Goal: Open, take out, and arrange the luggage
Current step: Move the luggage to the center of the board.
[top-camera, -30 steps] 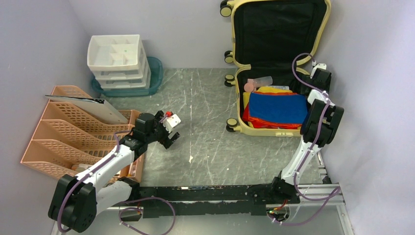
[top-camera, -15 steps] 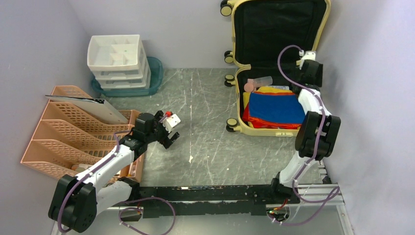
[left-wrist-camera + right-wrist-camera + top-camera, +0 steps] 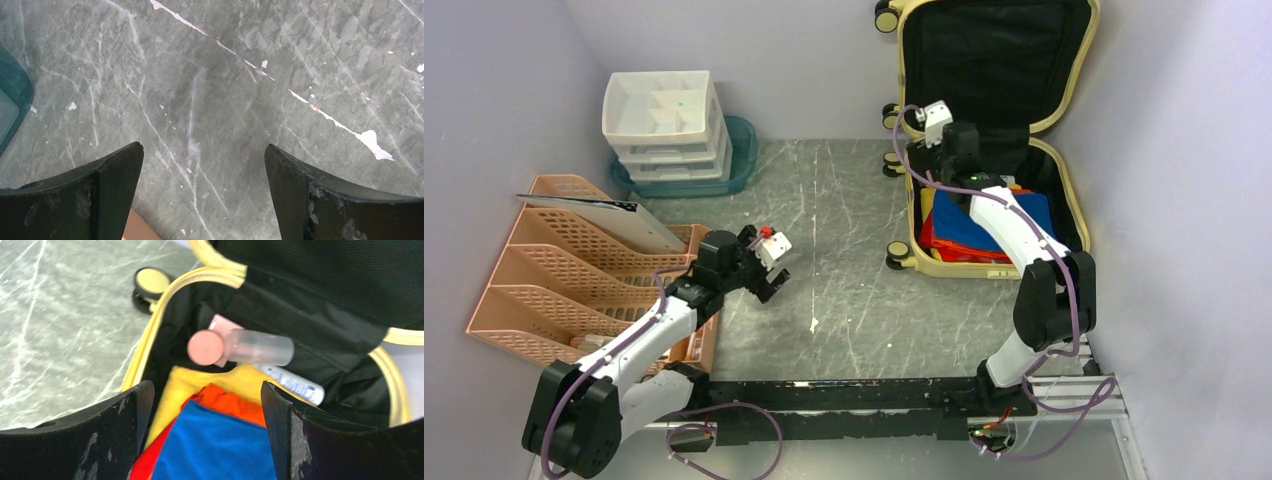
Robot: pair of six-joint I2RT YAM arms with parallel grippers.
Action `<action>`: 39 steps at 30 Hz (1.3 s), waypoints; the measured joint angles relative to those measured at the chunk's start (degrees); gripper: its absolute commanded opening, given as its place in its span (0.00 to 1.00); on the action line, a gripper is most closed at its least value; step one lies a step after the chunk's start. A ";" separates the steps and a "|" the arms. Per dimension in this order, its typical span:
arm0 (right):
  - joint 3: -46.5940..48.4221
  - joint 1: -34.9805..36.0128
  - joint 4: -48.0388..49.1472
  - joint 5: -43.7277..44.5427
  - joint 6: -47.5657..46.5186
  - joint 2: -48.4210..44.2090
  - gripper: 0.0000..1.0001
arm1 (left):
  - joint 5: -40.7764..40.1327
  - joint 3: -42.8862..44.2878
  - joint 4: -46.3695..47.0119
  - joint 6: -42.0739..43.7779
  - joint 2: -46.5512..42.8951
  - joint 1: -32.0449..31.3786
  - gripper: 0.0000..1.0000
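Risk, bottle: the pink-capped clear bottle [image 3: 240, 347] lies on its side against the black lining. It would likely roll or squirt away if the fingers closed off-centre on its round body.
Risk, tube: a white tube [image 3: 292, 382] lies touching the bottle at its 5 o'clock. A low reach could catch both, or push the tube deeper into the lining fold.
Risk, cloths: the folded blue cloth [image 3: 215, 450] lies on an orange cloth [image 3: 230, 405] and a yellow cloth [image 3: 185, 385]. A finger tip dipping too far could snag the stack and drag it.
Risk, rim: the shell's yellow edge lies just beside the 9 o'clock finger. A sideways drift could knock it and roll the case on its wheel [image 3: 150, 282].
Right fingers [image 3: 325, 440]: spread wide and holding nothing, they hover over the lower shell's 11 o'clock corner, with the bottle at 12 o'clock of their gap.
Left fingers [image 3: 75, 200]: spread wide and empty, over bare worktop [image 3: 225, 75] at about 8 o'clock, well apart from the case.
Luggage, place: the luggage [image 3: 999, 70] lies open at about 1 o'clock on the worktop, its lid stood up toward 12.
Luggage, look: pale yellow hard shell with rounded corners, black fabric lining and small black-and-yellow wheels on its 9 o'clock side. The lid half shows nothing inside, and the lower half is packed.
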 measured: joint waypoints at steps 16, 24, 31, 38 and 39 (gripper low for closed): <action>-5.95 1.68 -0.87 -8.55 11.85 0.98 0.83 | 0.70 0.00 0.02 0.02 0.07 0.26 0.95; -4.94 6.25 0.87 -3.65 12.44 6.67 0.82 | 0.68 0.00 0.09 0.04 1.07 0.26 0.95; -5.86 7.21 1.77 3.19 12.41 9.62 0.80 | 0.68 0.00 0.11 0.04 1.22 0.37 0.95; -5.90 5.22 3.39 6.16 12.76 9.62 0.77 | 0.68 0.00 0.11 0.04 1.55 0.37 0.95; -5.97 4.96 3.43 5.97 13.05 9.62 0.77 | 0.68 0.00 0.11 0.04 1.55 0.37 0.95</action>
